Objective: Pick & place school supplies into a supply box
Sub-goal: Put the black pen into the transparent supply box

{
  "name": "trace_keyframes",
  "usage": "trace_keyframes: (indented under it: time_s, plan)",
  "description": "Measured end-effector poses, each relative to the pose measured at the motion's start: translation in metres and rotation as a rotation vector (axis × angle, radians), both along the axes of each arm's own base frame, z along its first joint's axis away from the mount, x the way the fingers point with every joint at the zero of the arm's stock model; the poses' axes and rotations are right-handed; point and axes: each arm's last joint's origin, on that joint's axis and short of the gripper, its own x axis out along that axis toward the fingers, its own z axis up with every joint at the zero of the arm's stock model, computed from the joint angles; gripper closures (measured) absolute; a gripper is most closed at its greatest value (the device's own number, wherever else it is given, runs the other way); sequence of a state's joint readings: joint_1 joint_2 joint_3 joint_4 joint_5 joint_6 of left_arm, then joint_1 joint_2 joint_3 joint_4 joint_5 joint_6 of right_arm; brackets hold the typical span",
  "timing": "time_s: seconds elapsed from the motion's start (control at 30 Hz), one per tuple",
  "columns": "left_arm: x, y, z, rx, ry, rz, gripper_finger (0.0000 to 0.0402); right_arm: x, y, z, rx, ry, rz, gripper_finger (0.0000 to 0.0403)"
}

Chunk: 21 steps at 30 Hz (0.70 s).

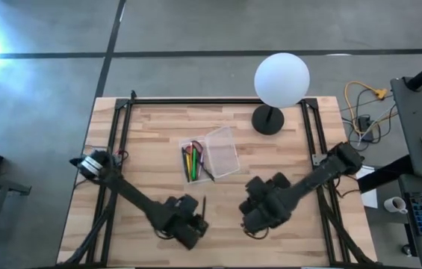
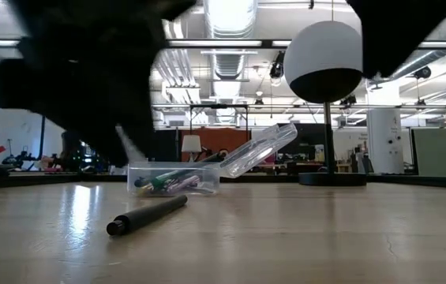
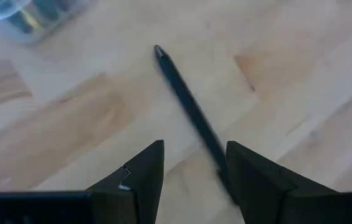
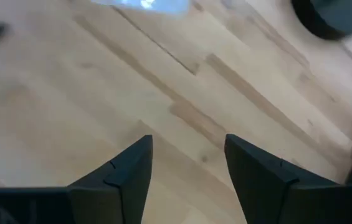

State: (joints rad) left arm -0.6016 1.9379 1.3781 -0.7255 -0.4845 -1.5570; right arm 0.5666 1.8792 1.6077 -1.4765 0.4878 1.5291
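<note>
Pale wood planks fill the table (image 1: 158, 142), framed by black rails, with a white globe lamp (image 1: 281, 78) standing on its black base at the far edge. Near the middle sits the supply box (image 1: 196, 161), its clear lid (image 1: 222, 152) flung open and tilted back, green, yellow and dark pens visible inside. 1 dark pen (image 2: 148, 215) lies alone on the bare wood, well apart from the box, on the near side. Over it hangs the left gripper (image 3: 191, 180), fingers spread, the pen's near end running down between them close to 1 finger. Across the table, the right gripper (image 4: 188, 168) hovers above bare planks, jaws apart, nothing between them.
</note>
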Motion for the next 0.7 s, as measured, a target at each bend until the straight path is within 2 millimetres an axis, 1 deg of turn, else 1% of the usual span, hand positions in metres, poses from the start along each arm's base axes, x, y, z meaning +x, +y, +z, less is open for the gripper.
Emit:
trace_keyframes:
  time_s: [0.07,0.13,0.23,0.3,0.4,0.5,0.6,0.7]
  plan:
    - [0.016,0.004,0.001,-0.044,0.007,0.023,0.0244,-0.012,0.001,-0.005,-0.006,-0.002,-0.026,0.0211]
    - [0.030,0.010,0.000,-0.084,-0.016,0.048,0.0244,-0.023,0.001,-0.005,0.007,-0.002,-0.039,0.0211]
    - [0.043,0.020,-0.005,-0.111,-0.015,0.086,0.0244,-0.036,0.004,-0.012,0.020,0.017,-0.021,0.0211]
    - [0.048,0.029,-0.012,-0.139,0.013,0.109,0.0244,-0.045,0.005,-0.013,0.014,0.020,-0.007,0.0211]
    - [0.053,0.039,-0.023,-0.191,0.067,0.119,0.0245,-0.057,0.004,-0.013,0.004,0.019,0.014,0.0211]
    - [0.053,0.043,-0.033,-0.209,0.141,0.123,0.0246,-0.068,0.003,-0.018,-0.017,0.015,0.025,0.0211]
    - [0.050,0.043,-0.034,-0.233,0.174,0.150,0.0261,-0.080,0.000,-0.018,-0.019,-0.001,0.027,0.0211]
    - [0.046,0.044,-0.031,-0.240,0.203,0.192,0.0287,-0.088,-0.003,-0.023,-0.035,-0.018,0.027,0.0211]
